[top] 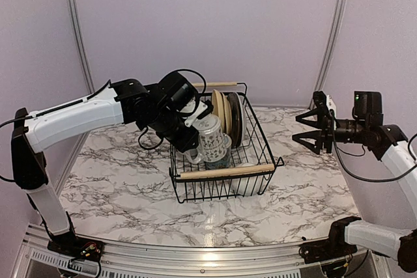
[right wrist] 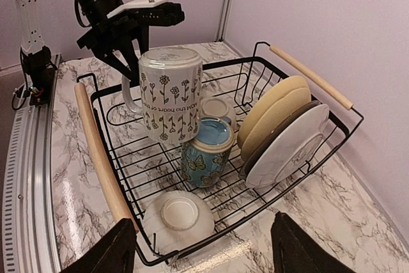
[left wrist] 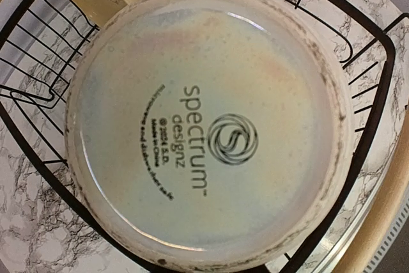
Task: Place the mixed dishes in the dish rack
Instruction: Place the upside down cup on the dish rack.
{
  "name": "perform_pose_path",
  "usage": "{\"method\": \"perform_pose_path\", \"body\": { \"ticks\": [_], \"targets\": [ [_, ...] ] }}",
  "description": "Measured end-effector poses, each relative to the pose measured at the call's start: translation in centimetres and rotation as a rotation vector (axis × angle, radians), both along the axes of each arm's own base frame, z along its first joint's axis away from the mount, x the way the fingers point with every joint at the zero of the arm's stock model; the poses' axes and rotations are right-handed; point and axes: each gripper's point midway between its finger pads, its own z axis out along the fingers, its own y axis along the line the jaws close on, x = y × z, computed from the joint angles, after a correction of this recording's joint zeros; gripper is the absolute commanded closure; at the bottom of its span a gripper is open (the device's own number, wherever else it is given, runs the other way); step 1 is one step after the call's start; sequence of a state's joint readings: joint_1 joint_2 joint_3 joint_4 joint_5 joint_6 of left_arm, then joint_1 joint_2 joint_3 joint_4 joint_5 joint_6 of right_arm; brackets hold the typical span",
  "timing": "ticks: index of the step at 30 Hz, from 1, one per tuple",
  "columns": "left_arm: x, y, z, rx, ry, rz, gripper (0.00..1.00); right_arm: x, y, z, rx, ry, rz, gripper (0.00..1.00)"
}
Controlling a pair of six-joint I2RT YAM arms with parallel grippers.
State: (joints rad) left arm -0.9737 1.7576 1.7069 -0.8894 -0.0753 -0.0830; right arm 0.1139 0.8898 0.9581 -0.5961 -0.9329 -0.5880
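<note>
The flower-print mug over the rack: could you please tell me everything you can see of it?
The flower-print mug looks glazed ceramic, cream with black line-drawn flowers and lettering. It hangs upside down, tilted, base up with a printed maker's stamp, handle toward the left claw, which grips it. Its rim seems to touch the butterfly mug inside the dish rack.

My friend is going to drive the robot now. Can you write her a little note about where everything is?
Left claw: shut on the flowered mug, which is upside down over the dish rack, right by the butterfly mug.
Right claw: open, empty, off to the rack's right.
Done: plates stand in the slots. The butterfly mug and two white bowls sit upside down in the rack.
Left: set the flowered mug down and let go. No dishes show outside the rack.
</note>
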Motion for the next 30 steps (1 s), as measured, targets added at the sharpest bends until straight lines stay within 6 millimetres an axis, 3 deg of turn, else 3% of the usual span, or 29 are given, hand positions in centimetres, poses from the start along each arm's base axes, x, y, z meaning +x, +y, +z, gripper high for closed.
{"method": "perform_pose_path", "body": {
  "ticks": [8, 19, 30],
  "targets": [
    [-1.1, -0.6, 0.6, 0.098, -0.05, -0.124, 1.0, -0.1, 0.0, -1.5, 0.006, 0.037, -0.006, 0.29],
    [-4.0, -0.6, -1.1, 0.222, -0.042, -0.28, 1.0, -0.3, 0.1, -2.9, 0.014, 0.07, -0.004, 0.29],
    [-3.4, -0.5, -6.3, 0.381, 0.002, -0.337, 1.0, -0.4, 0.2, -2.8, 0.026, 0.068, 0.011, 0.29]
  ]
}}
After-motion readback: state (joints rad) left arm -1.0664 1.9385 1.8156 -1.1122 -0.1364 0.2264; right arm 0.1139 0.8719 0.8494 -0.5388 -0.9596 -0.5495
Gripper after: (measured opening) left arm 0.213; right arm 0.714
